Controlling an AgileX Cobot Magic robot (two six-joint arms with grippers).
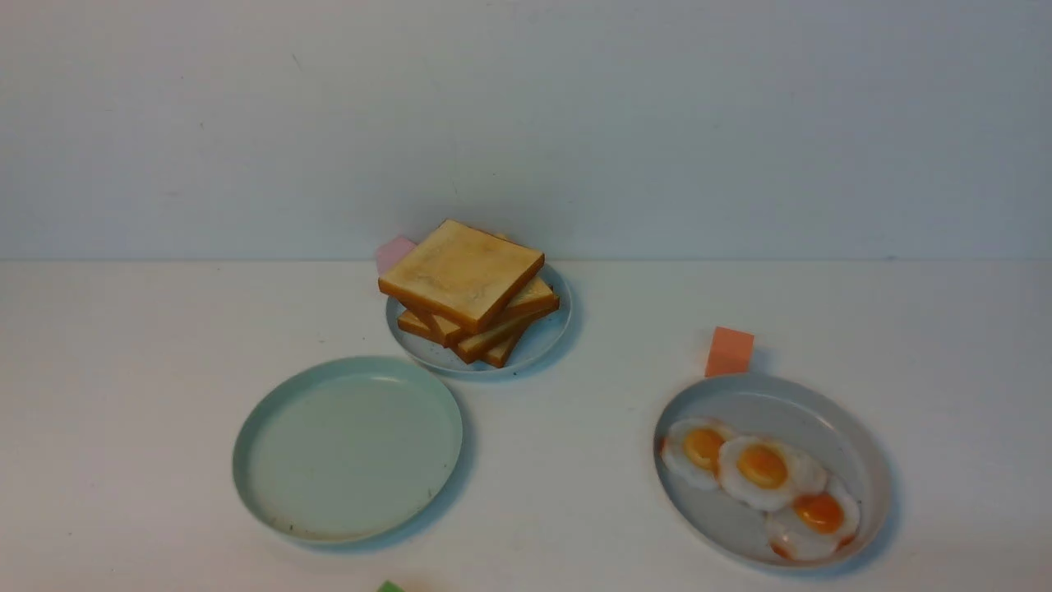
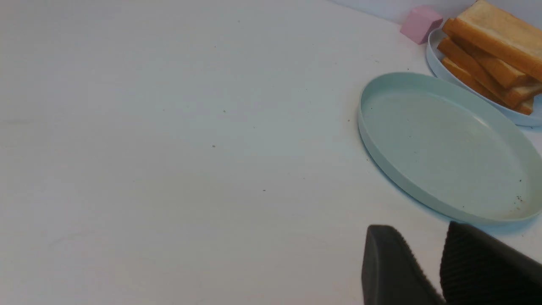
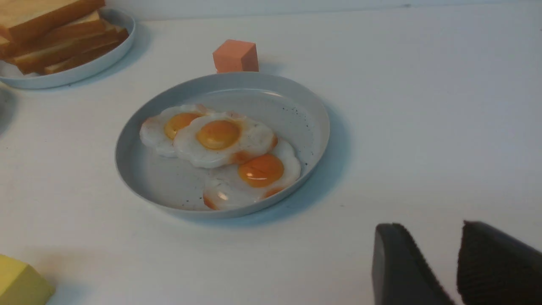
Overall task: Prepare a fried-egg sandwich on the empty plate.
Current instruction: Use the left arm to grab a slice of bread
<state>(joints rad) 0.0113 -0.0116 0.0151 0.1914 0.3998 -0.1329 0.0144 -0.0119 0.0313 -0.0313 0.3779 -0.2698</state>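
Your mint-green empty plate (image 1: 345,452) sits lower left of centre in the front view, with nothing on it but a few dark specks. Just beyond it, at the frame's centre, a stack of toast slices (image 1: 464,275) is fanned out on a smaller blue-grey plate (image 1: 538,345), with a pink block (image 1: 394,253) peeking from behind its left edge. At lower right, a grey-blue plate (image 1: 822,411) holds three toy fried eggs (image 1: 762,467) overlapping in a diagonal row, and an orange block (image 1: 729,352) stands at its far rim.

Neither arm shows in the front view. In the left wrist view your left gripper (image 2: 423,231) has its fingertips a little apart and empty, over bare table near the mint plate's rim. Your right gripper (image 3: 432,228) likewise shows a narrow gap and nothing held, over the table, apart from the egg plate. A yellow block (image 3: 21,281) sits in that view's lower left corner.
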